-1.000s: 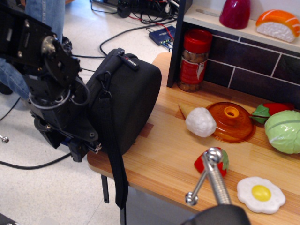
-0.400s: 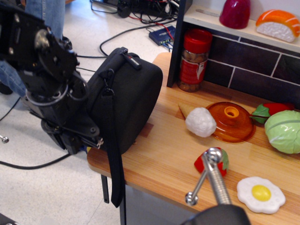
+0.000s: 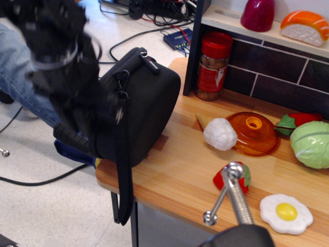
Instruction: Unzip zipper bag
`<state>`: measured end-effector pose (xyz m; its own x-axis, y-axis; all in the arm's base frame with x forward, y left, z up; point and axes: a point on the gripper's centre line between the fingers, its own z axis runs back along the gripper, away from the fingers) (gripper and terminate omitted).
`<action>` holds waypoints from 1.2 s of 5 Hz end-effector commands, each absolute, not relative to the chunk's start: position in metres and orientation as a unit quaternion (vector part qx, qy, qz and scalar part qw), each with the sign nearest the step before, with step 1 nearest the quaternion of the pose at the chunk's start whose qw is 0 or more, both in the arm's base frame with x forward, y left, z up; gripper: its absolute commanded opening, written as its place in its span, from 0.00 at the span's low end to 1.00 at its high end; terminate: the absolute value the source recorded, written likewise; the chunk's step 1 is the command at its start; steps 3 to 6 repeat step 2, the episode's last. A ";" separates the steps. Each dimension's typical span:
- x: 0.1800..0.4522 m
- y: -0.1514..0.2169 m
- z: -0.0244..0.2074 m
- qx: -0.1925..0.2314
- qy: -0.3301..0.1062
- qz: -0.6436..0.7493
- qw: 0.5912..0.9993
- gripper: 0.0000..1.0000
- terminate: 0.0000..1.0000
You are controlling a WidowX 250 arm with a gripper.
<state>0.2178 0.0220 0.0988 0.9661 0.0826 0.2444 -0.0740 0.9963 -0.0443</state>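
Note:
The zipper bag (image 3: 146,105), a large black rounded fabric case, stands on edge at the left end of the wooden table (image 3: 180,175) and overhangs it. Its red-and-white label tab (image 3: 150,64) is on top, and its long black strap (image 3: 123,180) hangs down past the table edge. My gripper (image 3: 114,107) is motion-blurred against the bag's left rim where the zipper runs, about mid-height. The blur hides the fingers and the zipper pull, so I cannot tell whether the gripper holds anything.
On the table are a white ice-cream toy (image 3: 220,134), an orange lid (image 3: 253,135), a cabbage (image 3: 311,144), a red toy (image 3: 243,180), a fried egg (image 3: 286,213) and a red-lidded jar (image 3: 212,67). A metal rod (image 3: 234,198) stands in front. A person's leg (image 3: 23,82) and cables (image 3: 128,38) are at left.
The arm has swung quickly upward along the bag's left rim, from near its bottom corner to mid-height. The bag has tipped slightly to the right and its strap has shifted.

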 end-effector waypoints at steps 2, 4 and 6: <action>0.268 0.017 0.154 -0.015 -0.146 0.072 0.987 0.00 1.00; 0.268 0.017 0.154 -0.015 -0.146 0.072 0.987 0.00 1.00; 0.268 0.017 0.154 -0.015 -0.146 0.072 0.987 0.00 1.00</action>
